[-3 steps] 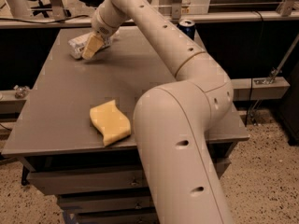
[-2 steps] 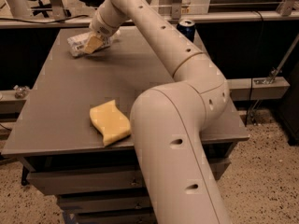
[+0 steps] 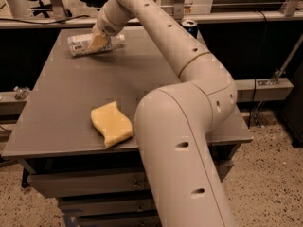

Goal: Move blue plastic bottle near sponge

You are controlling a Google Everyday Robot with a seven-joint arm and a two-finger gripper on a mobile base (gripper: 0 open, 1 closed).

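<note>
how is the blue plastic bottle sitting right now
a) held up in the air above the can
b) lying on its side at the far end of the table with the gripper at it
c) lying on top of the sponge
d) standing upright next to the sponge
B: the blue plastic bottle lies on its side at the far end of the table, the gripper is right at it, and the sponge sits well apart near the front edge.

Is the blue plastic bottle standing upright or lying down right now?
Lying down: the blue plastic bottle rests lengthwise on the table, with the gripper at its middle.
</note>
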